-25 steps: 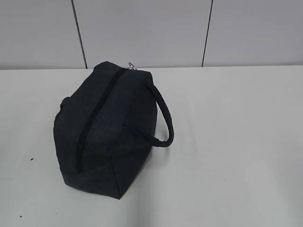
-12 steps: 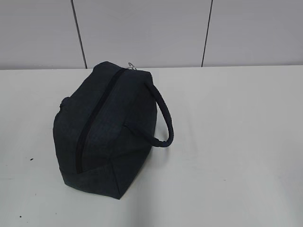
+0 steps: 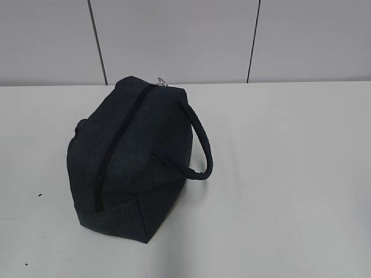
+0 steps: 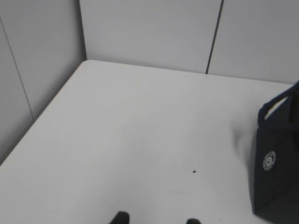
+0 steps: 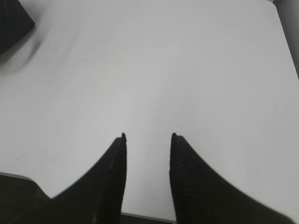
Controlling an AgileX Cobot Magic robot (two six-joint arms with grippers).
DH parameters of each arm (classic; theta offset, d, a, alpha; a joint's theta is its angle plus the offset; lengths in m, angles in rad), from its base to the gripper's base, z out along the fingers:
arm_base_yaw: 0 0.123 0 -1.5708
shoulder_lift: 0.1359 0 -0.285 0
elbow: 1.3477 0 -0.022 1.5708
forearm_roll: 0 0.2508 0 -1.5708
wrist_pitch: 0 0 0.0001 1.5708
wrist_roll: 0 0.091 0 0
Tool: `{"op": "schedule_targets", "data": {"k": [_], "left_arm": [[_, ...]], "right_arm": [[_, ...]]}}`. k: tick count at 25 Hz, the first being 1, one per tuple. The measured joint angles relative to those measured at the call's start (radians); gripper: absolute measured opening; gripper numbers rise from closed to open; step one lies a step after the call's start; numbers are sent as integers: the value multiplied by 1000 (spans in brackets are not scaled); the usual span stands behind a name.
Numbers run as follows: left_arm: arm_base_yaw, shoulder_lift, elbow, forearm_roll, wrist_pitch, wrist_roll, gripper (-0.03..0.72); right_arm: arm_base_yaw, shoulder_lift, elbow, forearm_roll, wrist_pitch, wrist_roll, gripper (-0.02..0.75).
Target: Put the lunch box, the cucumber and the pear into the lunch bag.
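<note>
On the white table [image 3: 278,174] stands one zipped lunch bag [image 3: 130,162]; both pincers, left [image 4: 156,218] and right [image 5: 147,136], gape empty.

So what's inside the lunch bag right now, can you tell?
No. The lunch bag stands on the table with its zipper closed along the top, so the fabric covers the whole inside. No lunch box, cucumber or pear shows in any view.
</note>
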Motion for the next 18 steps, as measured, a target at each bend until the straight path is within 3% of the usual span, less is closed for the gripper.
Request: {"op": "schedule_targets", "data": {"k": [7,18], "left_arm": [[23,-6,0,0,4,0,238],[23,-6,0,0,4,0,238]], "right_arm": [[-63,0,2,-1,-2,0,260],[-65,0,2,-1,-2,0,260]]}}
